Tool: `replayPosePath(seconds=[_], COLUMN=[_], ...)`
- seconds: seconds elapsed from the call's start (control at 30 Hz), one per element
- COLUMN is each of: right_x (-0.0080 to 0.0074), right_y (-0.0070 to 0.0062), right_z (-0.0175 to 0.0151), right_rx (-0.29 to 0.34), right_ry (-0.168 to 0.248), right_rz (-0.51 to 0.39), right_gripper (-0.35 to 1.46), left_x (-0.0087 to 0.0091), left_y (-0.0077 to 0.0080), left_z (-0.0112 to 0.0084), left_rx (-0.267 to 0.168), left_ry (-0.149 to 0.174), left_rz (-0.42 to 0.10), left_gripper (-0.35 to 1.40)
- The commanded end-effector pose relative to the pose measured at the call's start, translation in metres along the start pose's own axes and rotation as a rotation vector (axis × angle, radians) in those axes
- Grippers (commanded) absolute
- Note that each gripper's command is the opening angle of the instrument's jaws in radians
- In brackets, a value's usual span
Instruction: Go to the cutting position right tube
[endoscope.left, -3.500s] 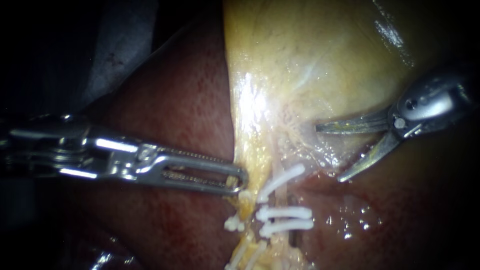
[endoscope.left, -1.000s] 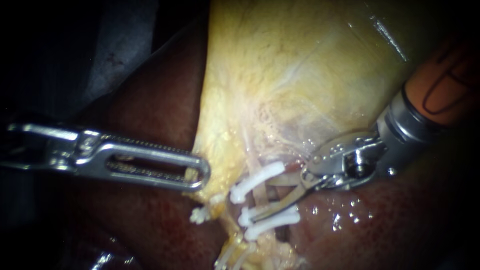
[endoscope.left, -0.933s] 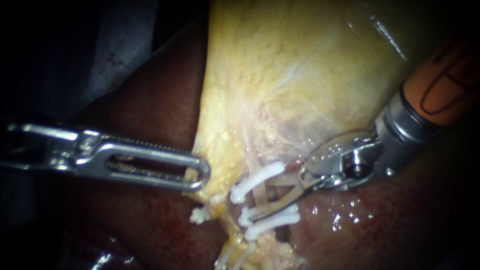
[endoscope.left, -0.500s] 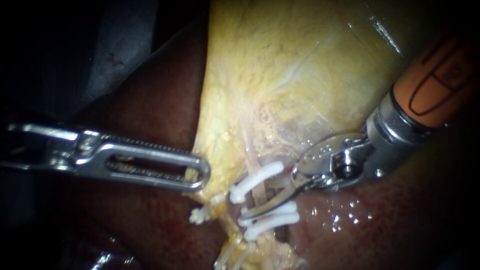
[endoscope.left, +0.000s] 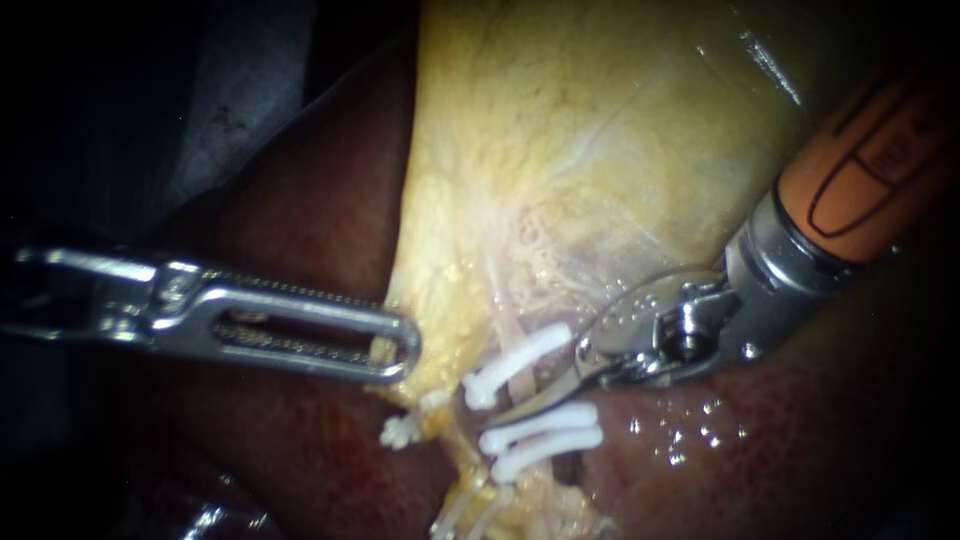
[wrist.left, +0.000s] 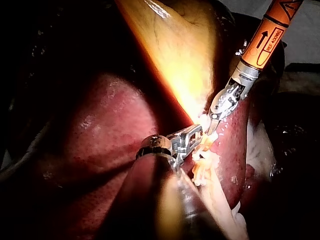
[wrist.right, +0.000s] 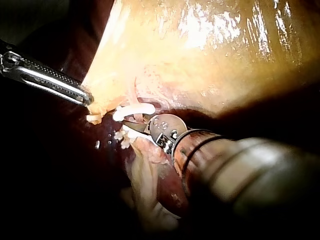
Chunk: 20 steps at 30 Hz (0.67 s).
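Poised at right tube (endoscope.left: 506, 330) with right instrument (endoscope.left: 512, 398), blades parted between white clips (endoscope.left: 540, 425); clamping gallbladder (endoscope.left: 560, 150) edge with left instrument (endoscope.left: 400, 350); apparently arrived, only fine alignment left.

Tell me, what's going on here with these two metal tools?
Two robot instruments are working on a pig's gallbladder lying on the liver. The left instrument has its jaws shut on the gallbladder's lower edge. The right instrument has its tip between the upper white clip and the two lower clips, where a cut would presumably go.
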Motion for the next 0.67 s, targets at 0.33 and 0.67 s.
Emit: replayPosePath(seconds=[0.33, 0.67], right_x=[0.0000, -0.0001], right_y=[0.0000, 0.0000], right_z=[0.0000, -0.0001], right_rx=[0.001, 0.002], right_ry=[0.000, -0.001], right_rz=[-0.001, -0.002], right_gripper=[0.21, 0.19], left_x=[0.0000, 0.0000], left_y=[0.0000, 0.0000], left_z=[0.0000, 0.0001], left_rx=[0.000, 0.000], left_ry=[0.000, 0.000], left_rz=[0.000, 0.000], left_gripper=[-0.35, -0.35])
